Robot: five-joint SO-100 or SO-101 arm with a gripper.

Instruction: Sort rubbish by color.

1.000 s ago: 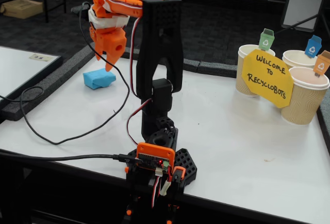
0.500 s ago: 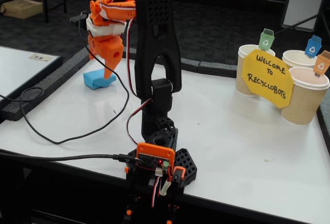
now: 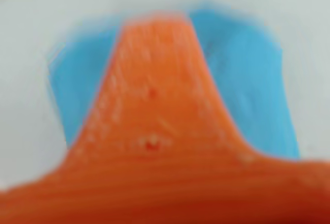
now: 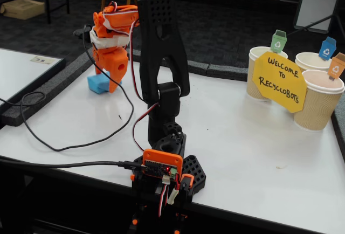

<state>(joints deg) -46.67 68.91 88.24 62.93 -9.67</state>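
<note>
A light blue crumpled paper lump [image 4: 96, 83], one piece of the rubbish, lies on the white table [image 4: 242, 142] at the far left in the fixed view. My orange gripper [image 4: 111, 87] has come down onto its right side and covers part of it. The wrist view is blurred: one orange finger [image 3: 154, 105] fills the middle, and the blue lump [image 3: 247, 84] shows on both sides of it, close underneath. The jaws stand partly open.
Three beige ribbed paper cups stand at the right: a green-tagged cup [image 4: 260, 75], a blue-tagged cup [image 4: 312, 60] and an orange-tagged cup [image 4: 319, 102], behind a yellow sign [image 4: 279, 81]. A black cable [image 4: 64, 146] loops across the table's left. The arm's base [image 4: 164, 174] sits at the front edge.
My gripper has dropped from above the table down onto the blue lump, which has stayed where it lay.
</note>
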